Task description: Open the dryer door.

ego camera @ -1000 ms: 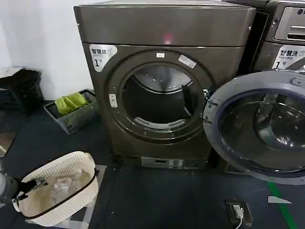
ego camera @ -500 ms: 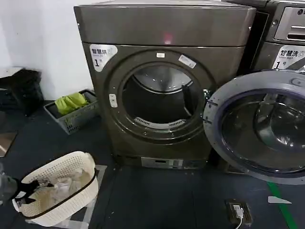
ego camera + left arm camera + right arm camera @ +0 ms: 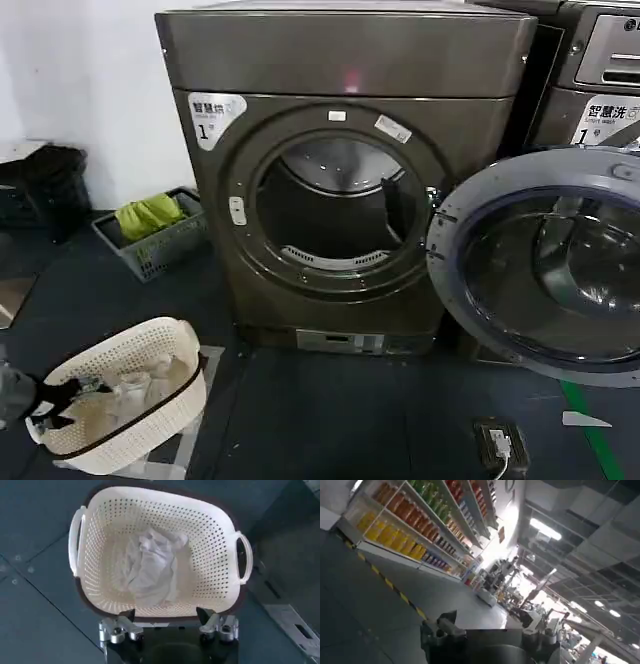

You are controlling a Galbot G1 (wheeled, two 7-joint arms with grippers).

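Note:
The dryer door (image 3: 545,270) stands swung wide open to the right of the bronze-grey machine (image 3: 340,60), with its grey inner rim and dark glass facing me. The drum opening (image 3: 335,215) is uncovered. My left gripper (image 3: 48,402) hovers low at the left, over the near rim of a white laundry basket (image 3: 130,385). In the left wrist view this gripper (image 3: 166,614) is open above the basket (image 3: 210,545), which holds white cloth (image 3: 150,565). My right gripper (image 3: 492,622) is open and points away into the room, with nothing between its fingers.
A grey crate (image 3: 150,250) with green cloth sits left of the machine, beside a dark bag (image 3: 45,185). The neighbouring grey machine (image 3: 600,70) stands behind the open door. A small black device (image 3: 500,440) and a green floor line (image 3: 590,430) lie front right.
My left gripper has shifted slightly left and down at the basket's edge. The open door has not moved.

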